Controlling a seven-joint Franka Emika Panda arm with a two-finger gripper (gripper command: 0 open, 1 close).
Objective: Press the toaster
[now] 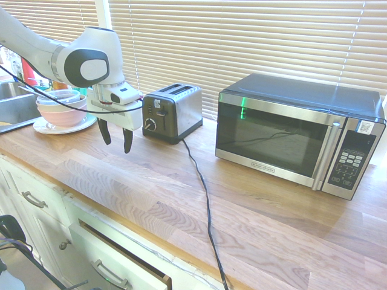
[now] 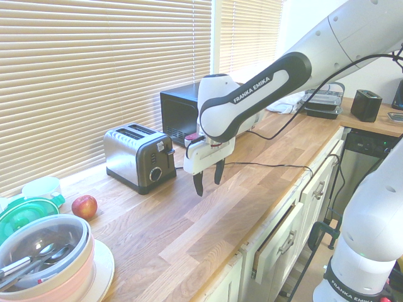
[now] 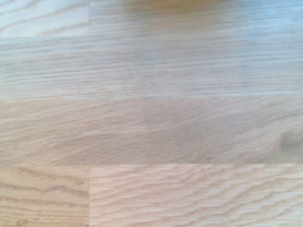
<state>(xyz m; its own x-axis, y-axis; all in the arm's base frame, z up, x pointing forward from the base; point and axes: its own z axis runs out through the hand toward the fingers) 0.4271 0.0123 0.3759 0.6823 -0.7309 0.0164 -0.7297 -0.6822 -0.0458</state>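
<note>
One wooden tabletop (image 1: 181, 199) spans the frame. One microwave (image 1: 296, 130) sits at the right of the first exterior view; one toaster (image 1: 173, 112) stands upright at upper centre, just beside the end effector (image 1: 115, 138), whose two fingers are apart, pointing down. The second exterior view alone shows one apple (image 2: 84, 207), lower left. One sink (image 1: 17, 104) appears only in the first, far left. The wrist view shows mostly wood grain.

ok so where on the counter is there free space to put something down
Bare wood lies between the toaster and the counter's front edge, below the raised gripper, and in front of the microwave, crossed by the black cord. It's crowded around the bowls, apple and green lid.
</note>
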